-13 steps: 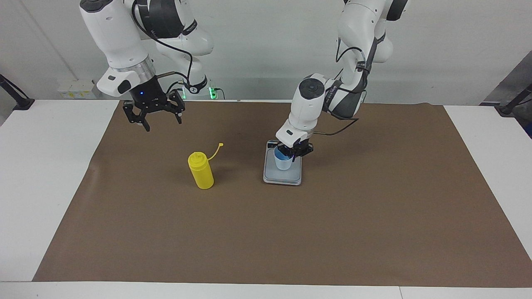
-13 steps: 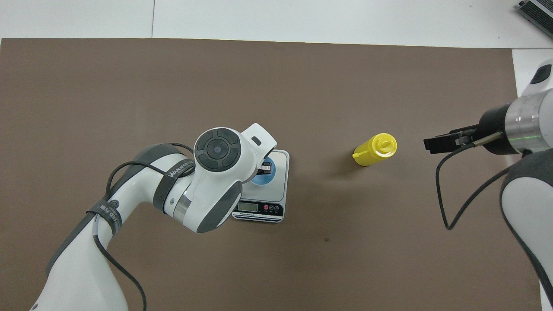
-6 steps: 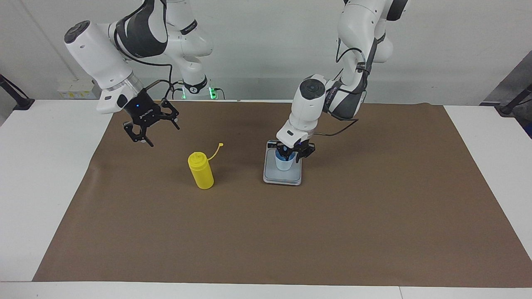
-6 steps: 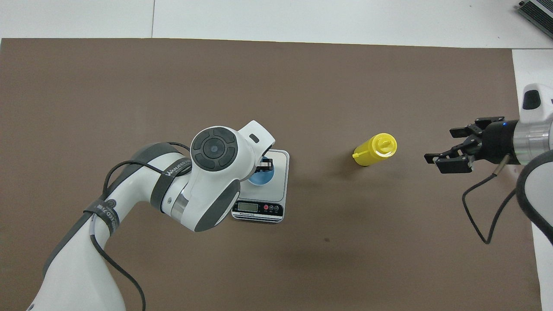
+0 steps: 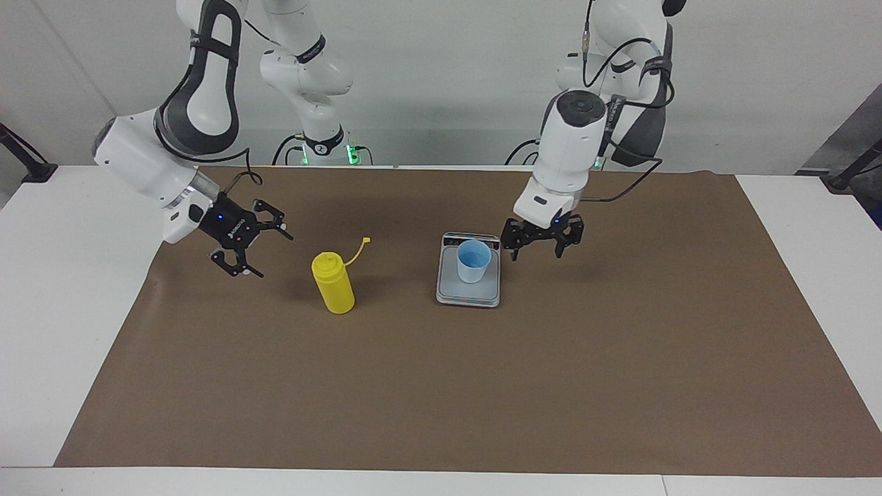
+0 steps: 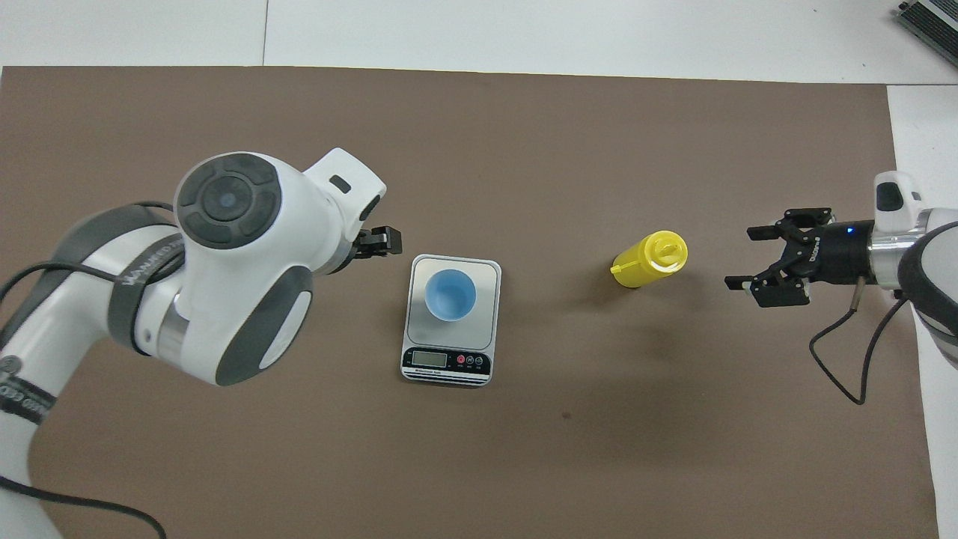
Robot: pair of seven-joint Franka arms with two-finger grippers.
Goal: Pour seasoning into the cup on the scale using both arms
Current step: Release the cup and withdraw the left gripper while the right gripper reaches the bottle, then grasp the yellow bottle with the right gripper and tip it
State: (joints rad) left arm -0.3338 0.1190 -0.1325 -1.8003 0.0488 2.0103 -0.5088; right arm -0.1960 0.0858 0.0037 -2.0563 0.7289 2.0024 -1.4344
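The yellow seasoning bottle (image 5: 333, 284) (image 6: 647, 260) stands upright on the brown mat, its cap strap (image 5: 358, 249) hanging loose. The light-blue cup (image 5: 473, 260) (image 6: 450, 295) stands free on the grey scale (image 5: 468, 295) (image 6: 488, 271), whose display faces the robots. My left gripper (image 5: 542, 242) (image 6: 380, 241) hovers open and empty just off the scale, toward the left arm's end of the table. My right gripper (image 5: 269, 253) (image 6: 745, 258) hangs low and open, turned sideways toward the bottle, a short gap away on the right arm's side.
A brown mat (image 5: 482, 386) covers most of the white table (image 5: 62, 289); only the bottle and the scale stand on it. The left arm's wrist (image 6: 239, 262) hangs over the mat beside the scale.
My left gripper opened, released the cup and rose off the scale toward its own end. My right gripper dropped, tilted sideways and came closer to the bottle.
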